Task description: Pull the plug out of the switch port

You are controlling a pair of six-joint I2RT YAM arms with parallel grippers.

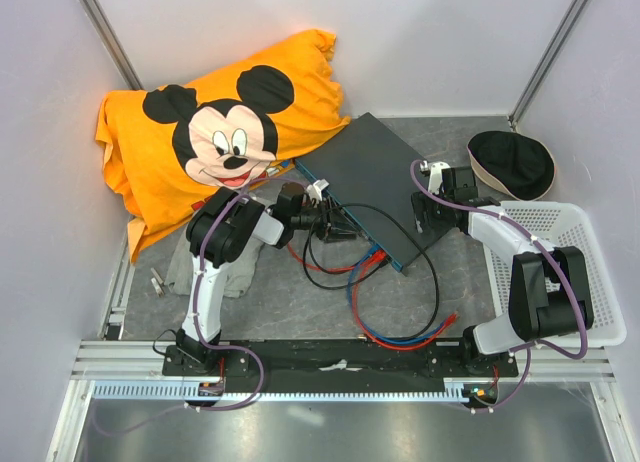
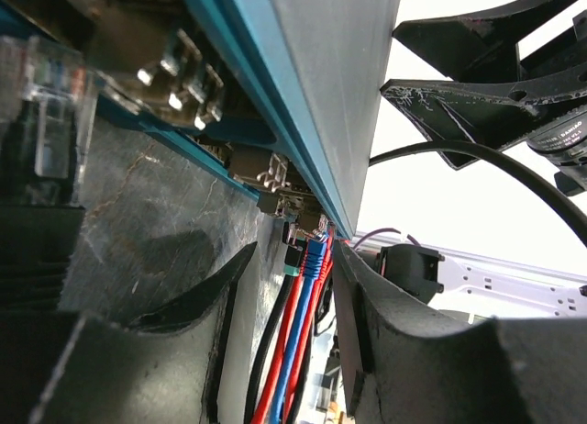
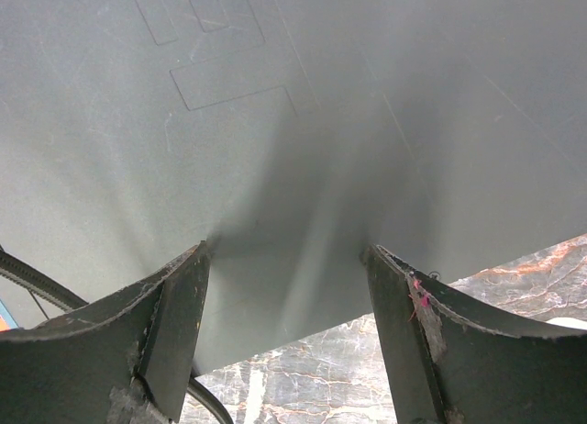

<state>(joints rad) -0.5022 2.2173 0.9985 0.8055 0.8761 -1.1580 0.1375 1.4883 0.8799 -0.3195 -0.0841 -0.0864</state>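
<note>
Well, nearest the arm bases a tangle of leads lies on the marbled grey table [image 1: 270, 314]: a red cable [image 1: 405, 345] and a blue cable [image 1: 352, 296] loop together, and a black cable [image 1: 437, 274] curves round above them, all running up to the front of the switch [image 1: 385, 172]. A crumpled grey cloth [image 1: 180, 267] lies beside the left arm. The switch lies flat mid-table, turned at an angle, its teal face [image 2: 275, 103] towards the left arm. The left gripper [image 1: 338, 225] is right up against that face. Its fingers [image 2: 174, 323] stand apart, released, gripping nothing that I can see, and down the gap between them the red, blue and black leads sit plugged into the sockets. A clear plug [image 2: 46, 103] shows very close at the left edge of the left wrist view, blurred, and I cannot tell whether a finger touches it. The right gripper [image 1: 430, 207] is down on the switch's dark grey top near its right corner, both fingertips [image 3: 183, 286] resting on the metal, spread wide with nothing held. Out to the right stands a white basket [image 1: 600, 272], beyond it a black round cap [image 1: 512, 162], and at the far left, against the wall, an orange Mickey Mouse pillow [image 1: 150, 152] just beside the switch's far corner.
</note>
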